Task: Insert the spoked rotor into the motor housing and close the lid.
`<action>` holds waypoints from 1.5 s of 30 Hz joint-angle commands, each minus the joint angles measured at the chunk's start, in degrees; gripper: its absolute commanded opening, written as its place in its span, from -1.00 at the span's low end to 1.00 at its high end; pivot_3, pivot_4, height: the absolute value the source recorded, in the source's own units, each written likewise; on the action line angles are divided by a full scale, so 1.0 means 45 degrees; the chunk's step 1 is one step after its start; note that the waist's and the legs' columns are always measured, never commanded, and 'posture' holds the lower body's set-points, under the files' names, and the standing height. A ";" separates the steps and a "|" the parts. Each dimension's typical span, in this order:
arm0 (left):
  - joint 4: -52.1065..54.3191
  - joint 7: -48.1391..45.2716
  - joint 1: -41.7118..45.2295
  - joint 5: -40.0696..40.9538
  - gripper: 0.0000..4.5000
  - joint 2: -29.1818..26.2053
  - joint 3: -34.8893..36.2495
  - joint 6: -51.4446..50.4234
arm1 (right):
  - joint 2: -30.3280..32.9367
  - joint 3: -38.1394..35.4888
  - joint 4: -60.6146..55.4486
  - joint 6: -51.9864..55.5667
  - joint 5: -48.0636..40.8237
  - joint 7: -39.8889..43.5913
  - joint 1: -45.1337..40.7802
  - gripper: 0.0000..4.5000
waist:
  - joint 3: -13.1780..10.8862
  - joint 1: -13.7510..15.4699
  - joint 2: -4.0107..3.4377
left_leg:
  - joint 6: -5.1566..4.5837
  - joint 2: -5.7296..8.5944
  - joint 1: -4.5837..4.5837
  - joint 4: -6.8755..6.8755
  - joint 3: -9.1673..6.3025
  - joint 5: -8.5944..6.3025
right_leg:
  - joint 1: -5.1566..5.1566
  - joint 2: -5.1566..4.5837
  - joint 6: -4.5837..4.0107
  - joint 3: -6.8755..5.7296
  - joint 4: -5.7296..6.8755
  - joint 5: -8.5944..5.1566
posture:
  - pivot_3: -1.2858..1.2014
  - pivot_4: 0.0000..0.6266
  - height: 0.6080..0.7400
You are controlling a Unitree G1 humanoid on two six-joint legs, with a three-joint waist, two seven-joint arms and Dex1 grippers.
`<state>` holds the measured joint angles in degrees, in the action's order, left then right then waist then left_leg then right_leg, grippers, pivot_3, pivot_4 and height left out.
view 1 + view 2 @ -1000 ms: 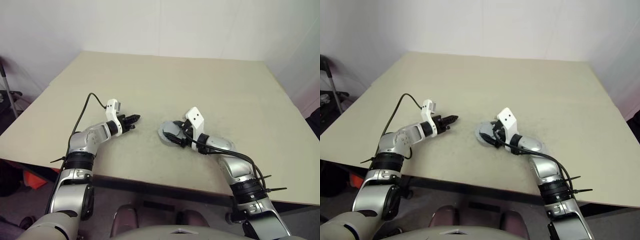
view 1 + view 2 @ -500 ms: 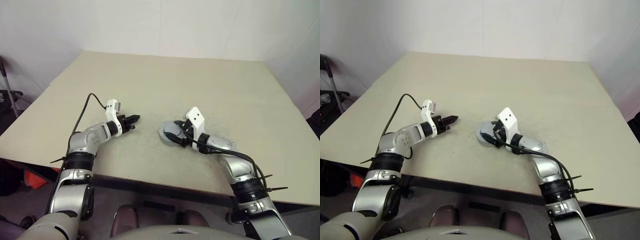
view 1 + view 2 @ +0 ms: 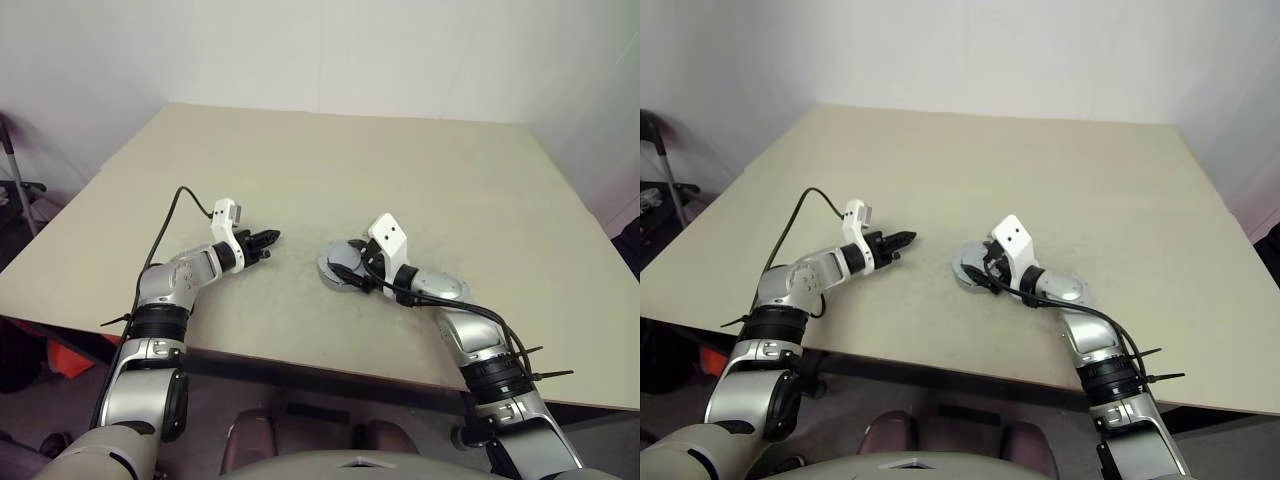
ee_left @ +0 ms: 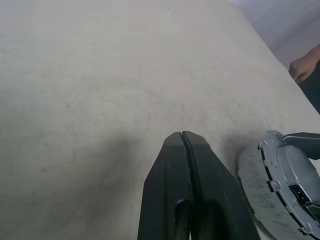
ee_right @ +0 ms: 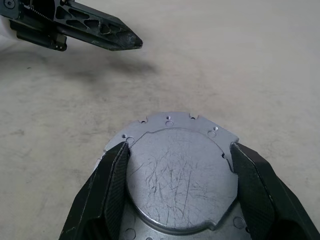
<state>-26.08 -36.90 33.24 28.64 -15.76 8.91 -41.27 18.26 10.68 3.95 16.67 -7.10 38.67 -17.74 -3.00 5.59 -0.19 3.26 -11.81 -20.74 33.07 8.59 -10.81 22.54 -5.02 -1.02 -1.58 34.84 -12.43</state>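
Silver-grey arm links, black joint rings, white wrist brackets, black cables, matte black end effector (image 3: 266, 239) fingers.

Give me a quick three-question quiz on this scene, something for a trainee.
1. True or false: the left claw is open.
2. What do the right claw fingers sit on either side of? A) a cable B) the grey round part C) a spoon
3. Fill in: the left claw holds ___.
Key: 1 false; 2 B; 3 nothing.
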 commanded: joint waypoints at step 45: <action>-0.0352 -0.0140 0.1818 0.1880 -1.00 0.2182 0.0298 -0.2999 | 0.1056 0.0641 0.0226 0.1102 0.0330 0.0410 0.0170 0.38 | 0.0008 0.0024 0.0008 | -0.0049 0.0017 0.0122 -0.0026 0.0009 -0.0031 | -0.0118 -0.0026 0.0017 -0.0001 -0.0036 -0.0018 | 0.03 -1.00 1.00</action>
<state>-27.96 -36.61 40.33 36.32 -5.91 10.69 -53.81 21.93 12.69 2.54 20.24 -7.76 41.02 -18.36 -2.97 5.69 -0.15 3.04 -11.73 -20.19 32.95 8.63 -10.95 22.00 -5.14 -0.94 -1.59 34.67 -12.51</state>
